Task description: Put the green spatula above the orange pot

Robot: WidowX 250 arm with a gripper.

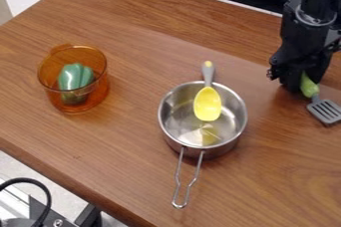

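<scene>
Near three o'clock, the black two-finger gripper [299,82] is closed around the green-handled spatula with grey slotted head [325,111].

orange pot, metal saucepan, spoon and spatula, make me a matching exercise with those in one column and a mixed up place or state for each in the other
Things:
1. orange pot
2. metal saucepan
3. spoon
4. spatula

Places and states:
A. grey handle crosses a rim, yellow bowl inward
B. green handle at the claw
C. has a green object inside
D. has a long wire handle

Pairs: 1-C, 2-D, 3-A, 4-B
</scene>
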